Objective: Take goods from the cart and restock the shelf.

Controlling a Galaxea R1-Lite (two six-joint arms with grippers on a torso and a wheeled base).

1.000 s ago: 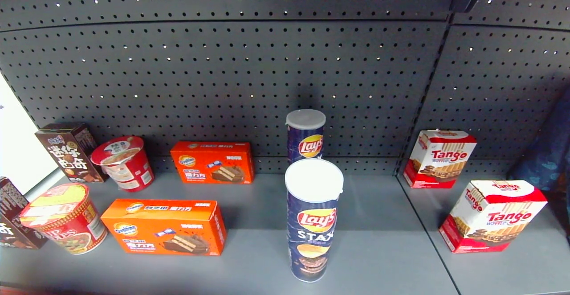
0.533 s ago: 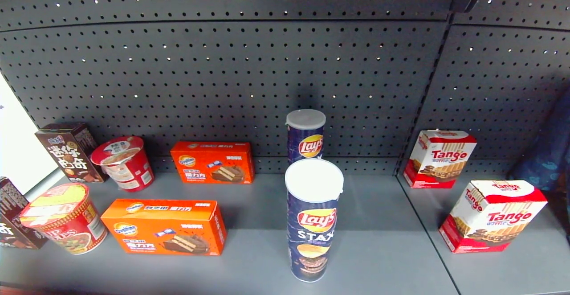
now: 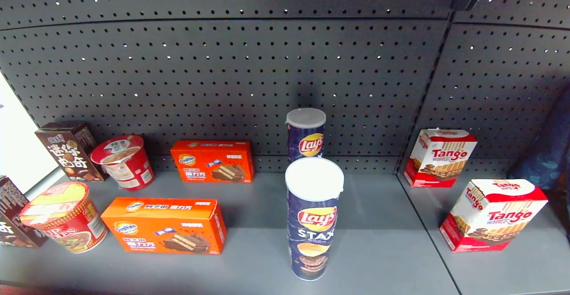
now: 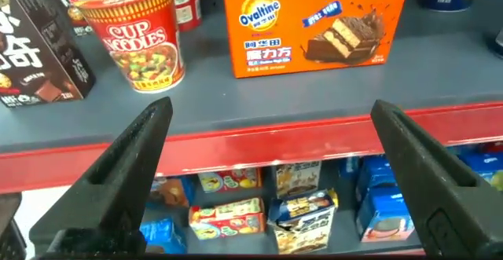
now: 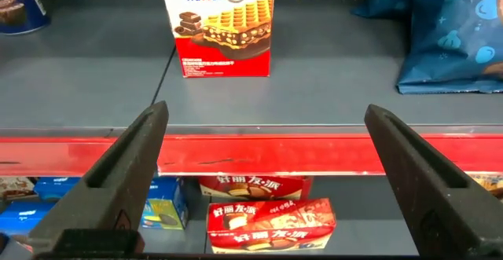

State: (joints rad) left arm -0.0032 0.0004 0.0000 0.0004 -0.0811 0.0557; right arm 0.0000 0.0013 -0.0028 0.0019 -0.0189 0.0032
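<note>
Left gripper (image 4: 271, 111) and right gripper (image 5: 265, 112) hang empty before the red-lipped grey metal shelf (image 3: 378, 241).
Both have their black fingers spread wide, holding nothing, just in front of the red lip. On the front row stand a red noodle cup (image 3: 64, 217), an orange cardboard cake box (image 3: 164, 226), a tall dark-blue crisp can with a white lid (image 3: 313, 219) and a red-and-white wafer box (image 3: 492, 215). Similar goods stand behind, near the black pegboard wall (image 3: 222, 72).

Assorted snack goods (image 3: 314, 219) on grey shelf (image 3: 383, 250)
</note>
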